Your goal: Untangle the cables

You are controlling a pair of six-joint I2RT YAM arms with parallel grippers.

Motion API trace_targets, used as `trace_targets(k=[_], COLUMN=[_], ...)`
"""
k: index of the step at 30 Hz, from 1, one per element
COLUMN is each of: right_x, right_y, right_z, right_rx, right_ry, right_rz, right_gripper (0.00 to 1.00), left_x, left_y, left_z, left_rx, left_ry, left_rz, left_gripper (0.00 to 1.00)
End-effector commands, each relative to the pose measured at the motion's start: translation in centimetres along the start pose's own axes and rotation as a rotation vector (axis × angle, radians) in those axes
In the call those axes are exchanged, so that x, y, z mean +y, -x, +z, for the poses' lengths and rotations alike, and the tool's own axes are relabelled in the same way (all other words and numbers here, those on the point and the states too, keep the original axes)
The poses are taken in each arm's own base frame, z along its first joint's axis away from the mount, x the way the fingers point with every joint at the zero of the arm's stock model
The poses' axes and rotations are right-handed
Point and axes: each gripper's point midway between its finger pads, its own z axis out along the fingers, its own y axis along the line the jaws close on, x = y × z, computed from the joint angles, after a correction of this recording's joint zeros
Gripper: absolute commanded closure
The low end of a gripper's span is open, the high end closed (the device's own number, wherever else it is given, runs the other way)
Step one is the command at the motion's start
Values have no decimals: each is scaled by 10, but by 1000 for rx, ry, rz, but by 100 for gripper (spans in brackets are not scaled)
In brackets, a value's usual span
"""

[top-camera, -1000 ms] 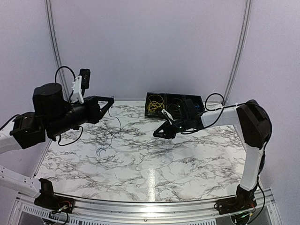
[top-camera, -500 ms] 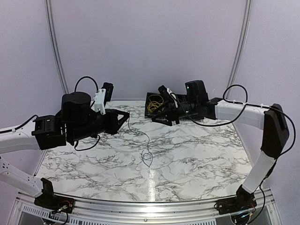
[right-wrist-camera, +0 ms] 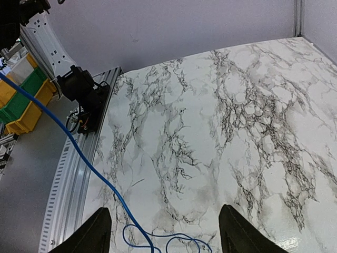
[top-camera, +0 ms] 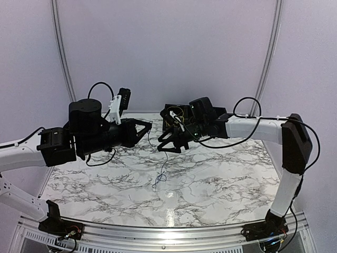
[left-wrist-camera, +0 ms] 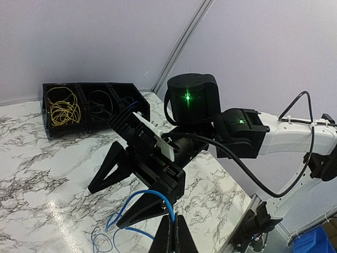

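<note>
Finds the right gripper [top-camera: 167,145] spread wide and empty, against nearly closed a second ago down by the bin [top-camera: 174,107], and swung in to just beside the left gripper [top-camera: 149,126]. Finds the left gripper also carried toward the middle of the table [top-camera: 221,174], clamped shut on the blue cable [top-camera: 162,171] and holding its upper end high. Reads as a handover or a second grip being set up, so as to draw the blue strand out straight; nothing pinched by the right side yet. Places the blue cable hanging from the left fingertips down to a small loose loop on the marble, passing just beside one right finger [right-wrist-camera: 95,232], not between closed pads. Leaves the yellow cable [left-wrist-camera: 62,108] and black cable [left-wrist-camera: 100,103] in separate bin compartments, well apart from both grippers.
</note>
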Motion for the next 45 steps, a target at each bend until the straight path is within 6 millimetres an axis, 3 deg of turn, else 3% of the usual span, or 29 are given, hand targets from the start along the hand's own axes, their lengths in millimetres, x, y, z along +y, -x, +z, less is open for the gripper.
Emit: trace_targets(k=[1, 6, 8, 10, 11, 13, 16, 20, 25, 29, 32, 37, 45], right_x=[12, 6, 4, 3, 5, 9, 12, 11, 0, -3, -5, -11, -13], right_y=[5, -7, -10, -9, -6, 0, 12, 19, 27, 32, 37, 40, 44], right_z=[4, 13, 15, 16, 15, 12, 5, 0, -5, -7, -8, -8, -8], right_rx=[-6, 21, 30, 30, 23, 10, -23, -38, -54, -66, -73, -74, -84], right_ry=[71, 77, 80, 84, 88, 91, 69, 43, -10, -33, -44, -67, -74], right_rz=[-21, 11, 21, 27, 25, 19, 12, 28, 69, 91, 92, 116, 133], right_gripper=[31, 37, 45, 62, 78, 100, 100, 100, 100, 100, 100, 100, 100], left_x=[-16, -18, -18, -17, -16, -6, 25, 58, 91, 105, 106, 91, 86], left_y=[21, 23, 23, 22, 21, 15, -4, -35, -77, -106, -128, -151, -164], left_z=[-10, -12, -12, -11, -12, -10, -9, -18, -36, -35, -22, 8, 53], left_rx=[-59, -63, -62, -61, -61, -53, -15, 19, 62, 40, 37, 59, 49], left_ry=[-64, -71, -71, -66, -62, -19, 116, 209, 274, 284, 234, 158, 200], left_rz=[-25, -25, -24, -20, -12, 19, 59, 64, 78, 104, 99, 129, 138], left_gripper=[100, 100, 100, 100, 100, 85, 64, 51, 48, 47, 47, 46, 46])
